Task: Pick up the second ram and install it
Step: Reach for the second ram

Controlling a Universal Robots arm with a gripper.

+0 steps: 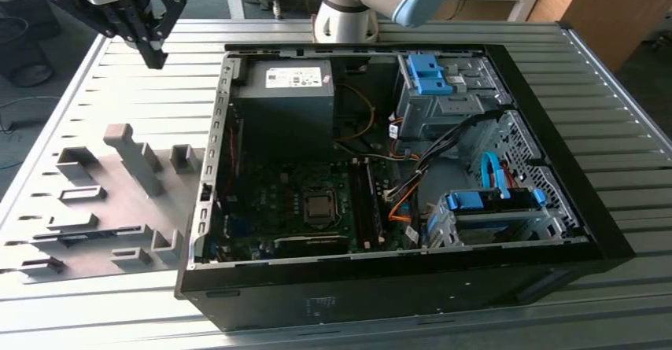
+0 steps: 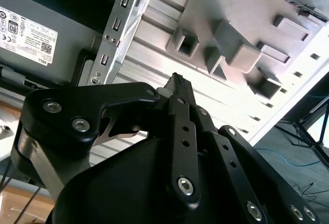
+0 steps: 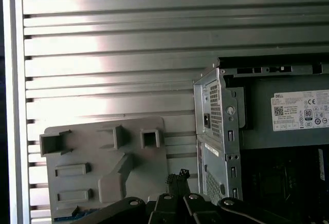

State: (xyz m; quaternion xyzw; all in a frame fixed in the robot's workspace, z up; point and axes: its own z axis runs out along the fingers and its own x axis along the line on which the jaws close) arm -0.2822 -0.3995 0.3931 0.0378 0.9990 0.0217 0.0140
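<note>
- The black 2-fingered hand (image 1: 156, 59) hangs above the far corner of the ribbed metal counter (image 1: 588, 75), to the exterior view's left of the open black tower PC case (image 1: 420, 291). Its fingers (image 2: 180, 121) are pressed together with nothing between them.
- The slim, flat, dark second ram (image 1: 58, 238) appears to lie in a recess at the near end of the grey plastic holder plate (image 1: 116, 208), well apart from the hand. The strip is thin and partly sunk, so this is a judgement.
- The step in hand looks like the reach for the pick. To do it well, the fingers would need to spread before descending. They should meet the stick's 2 long flat faces near the middle, so that it lifts level and does not catch on the recess walls.
- The tall grey blocks (image 1: 137, 161) stand between hand and stick, which argues for travelling high and coming straight down.
- The exterior view gives the whole layout, including the long dark memory slots (image 1: 364, 200) beside the square silver processor (image 1: 318, 206). Whether a slot is filled I cannot tell.
- The first wrist view looks down past the fingertips (image 3: 176, 179) onto the holder plate, which is useful for centring.
- The second wrist view shows the joined tips edge-on against the bare ribbed counter beside the case's perforated metal edge (image 2: 121, 23).
</note>
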